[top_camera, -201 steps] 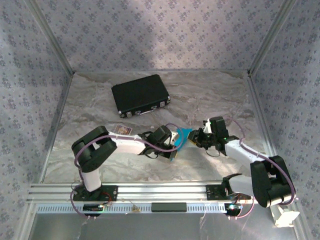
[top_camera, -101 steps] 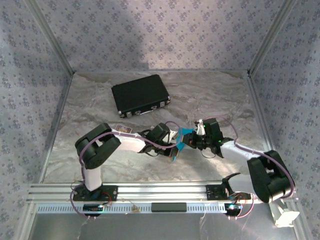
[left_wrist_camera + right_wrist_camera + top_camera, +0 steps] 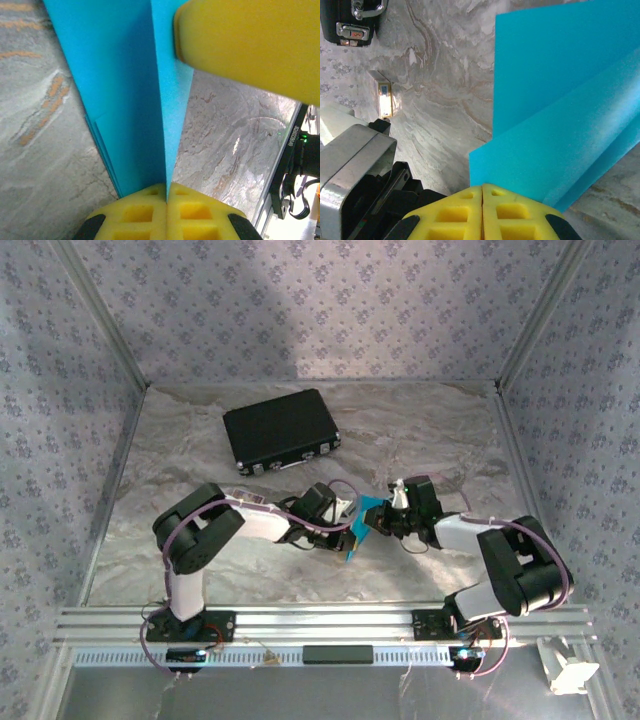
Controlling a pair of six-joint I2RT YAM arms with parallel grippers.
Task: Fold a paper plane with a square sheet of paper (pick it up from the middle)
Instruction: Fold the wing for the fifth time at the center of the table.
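The square sheet of paper [image 3: 362, 521] is bright cyan, folded, and held off the table between my two grippers near the table's middle. My left gripper [image 3: 345, 528] is shut on its lower folded edge. In the left wrist view the yellow fingertips [image 3: 166, 192] pinch the paper [image 3: 130, 100], which stands edge-on above them. My right gripper [image 3: 386, 520] is shut on the opposite side. In the right wrist view its yellow tips [image 3: 482, 192] close at the paper's [image 3: 560, 100] corner. One right finger [image 3: 250, 45] presses against the sheet in the left wrist view.
A black case [image 3: 280, 430] lies at the back left of the marbled table [image 3: 430, 430], also visible as case [image 3: 347, 20]. A small printed card [image 3: 250, 498] lies by the left arm, seen again as the card [image 3: 384, 97]. Patterned walls enclose three sides.
The right arm has drawn left and folded its elbow, bringing its gripper close against the paper and the left gripper. The left gripper has shifted only slightly.
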